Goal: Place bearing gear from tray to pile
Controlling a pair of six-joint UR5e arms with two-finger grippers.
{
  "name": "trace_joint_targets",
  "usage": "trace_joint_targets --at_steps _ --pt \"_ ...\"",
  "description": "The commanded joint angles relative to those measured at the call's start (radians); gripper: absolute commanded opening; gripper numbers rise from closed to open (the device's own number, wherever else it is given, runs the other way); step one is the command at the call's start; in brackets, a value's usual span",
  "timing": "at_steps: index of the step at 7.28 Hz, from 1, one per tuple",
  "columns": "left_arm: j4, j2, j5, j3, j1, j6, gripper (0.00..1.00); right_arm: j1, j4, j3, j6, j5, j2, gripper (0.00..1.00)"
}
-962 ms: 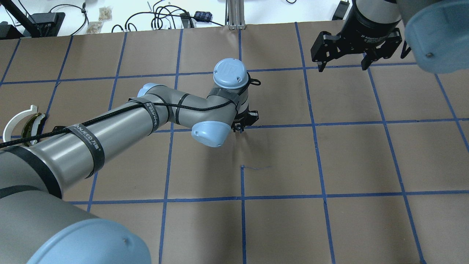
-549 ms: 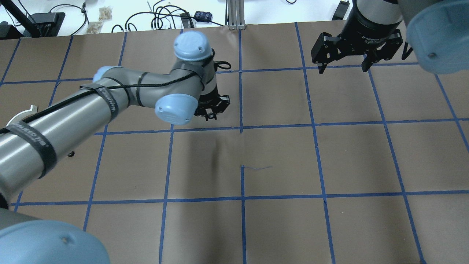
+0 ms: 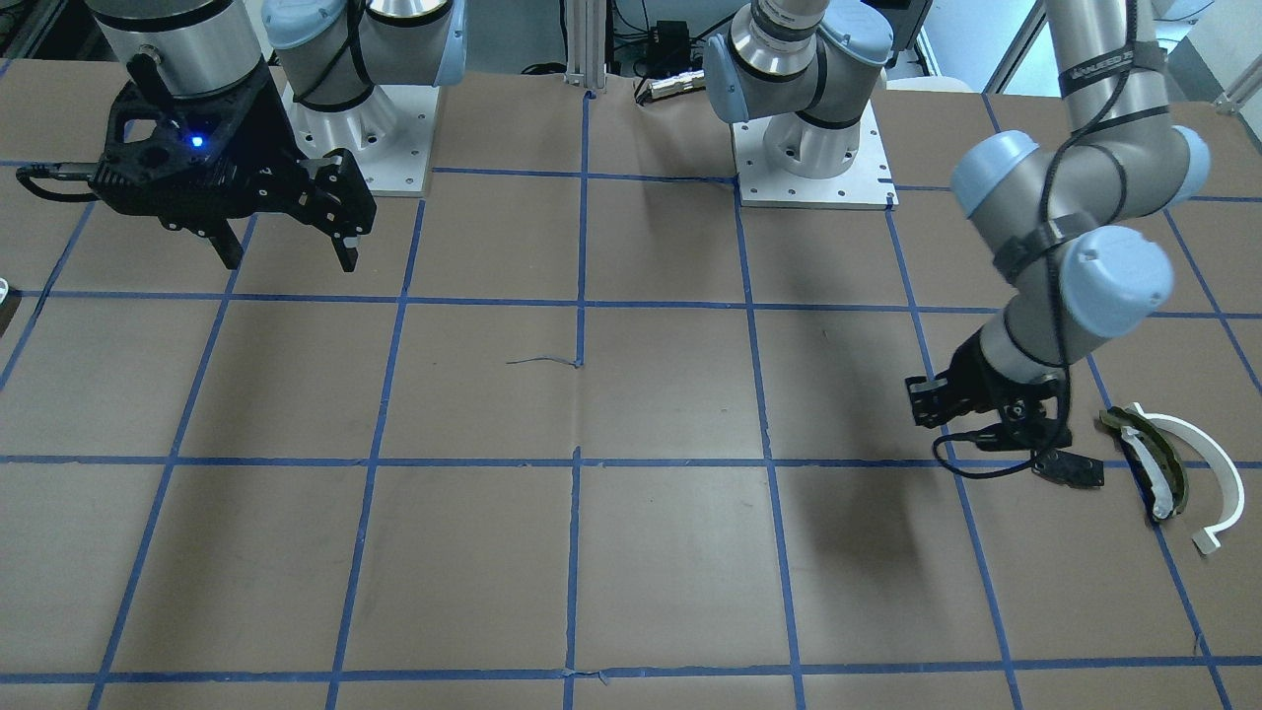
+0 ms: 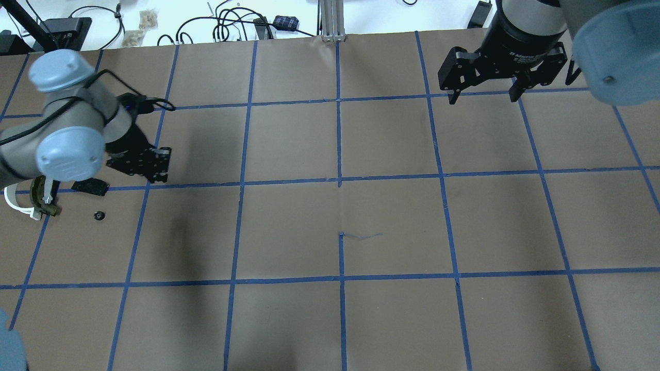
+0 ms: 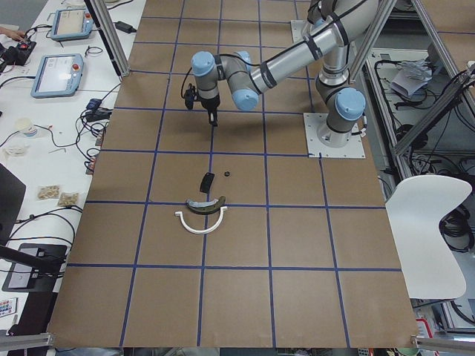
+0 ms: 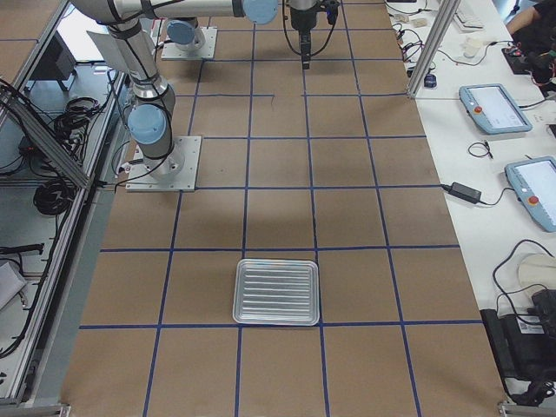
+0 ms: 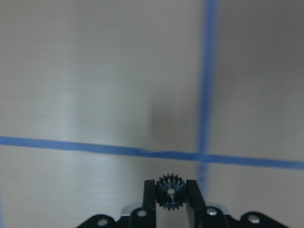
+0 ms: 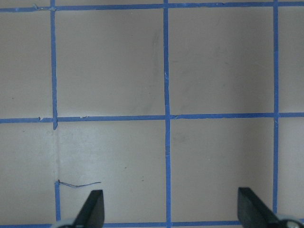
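My left gripper [image 4: 157, 167] is shut on a small black bearing gear [image 7: 170, 192], held between its fingertips above the brown paper. It hovers just right of the pile in the overhead view. The pile holds a white curved arc [image 3: 1208, 473], a dark olive curved piece [image 3: 1149, 456], a flat black plate [image 4: 90, 186] and a small round black part [image 4: 98, 215]. The left gripper also shows in the front view [image 3: 927, 399]. The tray [image 6: 277, 261], ribbed and silver, lies at the table's other end. My right gripper [image 4: 482, 95] is open and empty.
Blue tape lines divide the brown table cover into squares. Cables and boxes lie beyond the far table edge [image 4: 232, 26]. Both arm bases [image 3: 813, 163] stand at the robot's side of the table.
My left arm has swung from the table's middle to the left, carrying the gear up to the pile. The right arm has stayed where it was.
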Motion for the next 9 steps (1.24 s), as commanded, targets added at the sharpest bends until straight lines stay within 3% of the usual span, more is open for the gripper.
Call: trace_joint_targets --at_steps 1,9 --pt "0.092 -0.066 0.006 -0.026 0.177 0.189 0.08 0.000 -0.010 0.003 -0.001 -0.002 0.001 1.00" --pt "0.191 -0.103 0.009 -0.085 0.181 0.159 0.09 0.000 -0.012 0.000 0.009 -0.002 0.001 1.00"
